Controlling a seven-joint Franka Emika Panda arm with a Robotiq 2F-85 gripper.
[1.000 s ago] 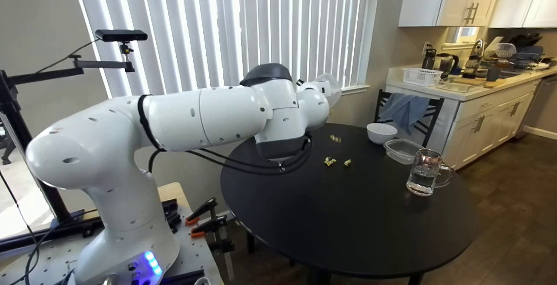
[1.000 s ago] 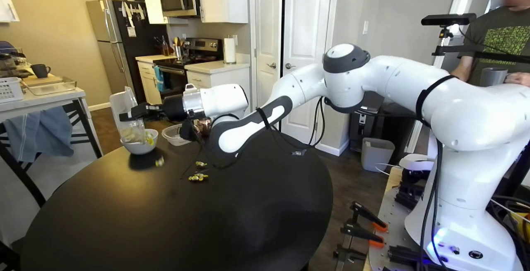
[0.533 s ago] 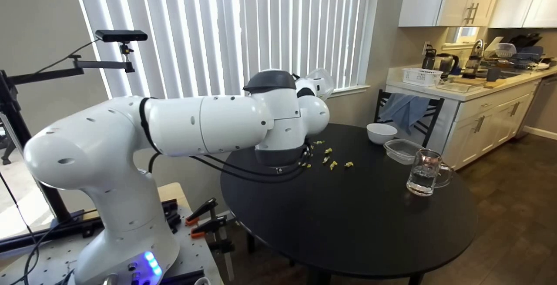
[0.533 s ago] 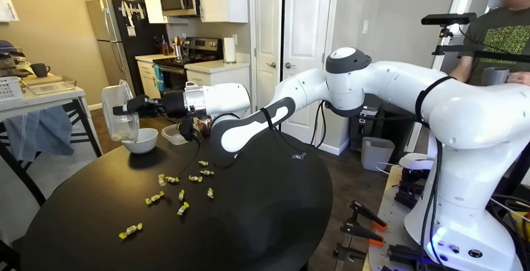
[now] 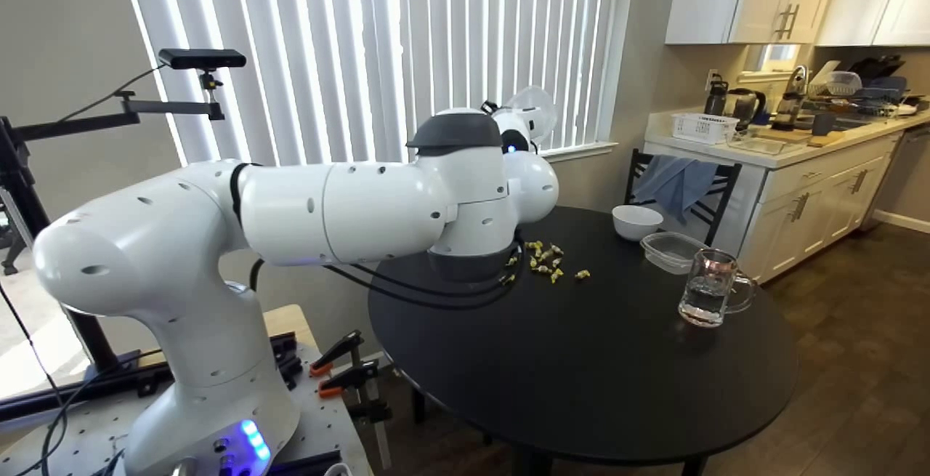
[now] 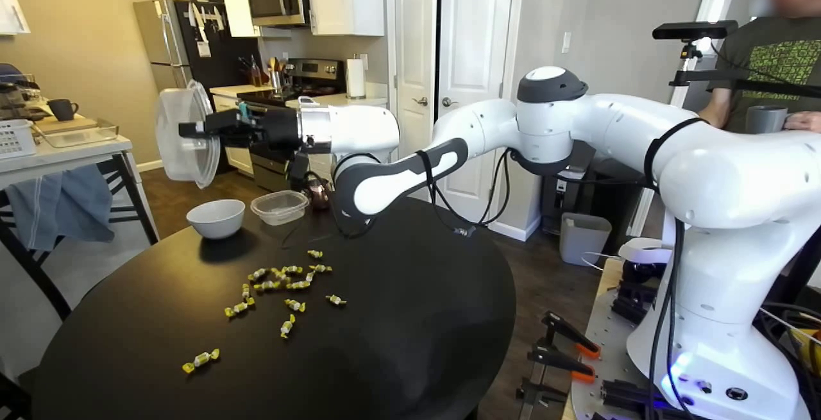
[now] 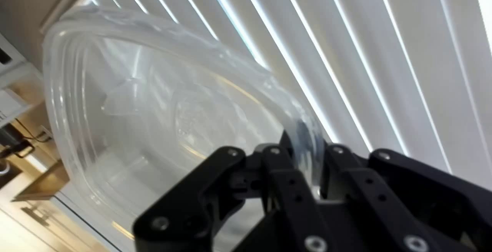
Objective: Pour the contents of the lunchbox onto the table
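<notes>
On the table [image 6: 385, 349] lie candies [image 6: 267, 285]; the pincer [image 7: 308, 152] grips the lunchbox [image 7: 180, 113].

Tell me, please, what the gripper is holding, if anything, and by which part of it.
The gripper is holding the clear plastic lunchbox by one side, clamped over its rim and adjoining wall.

Arm [image 6: 545, 130] ext'd, wrist [image 6: 362, 128] approx. horiz., hand [image 7: 307, 148] clamped w/ narrow gap.
</notes>
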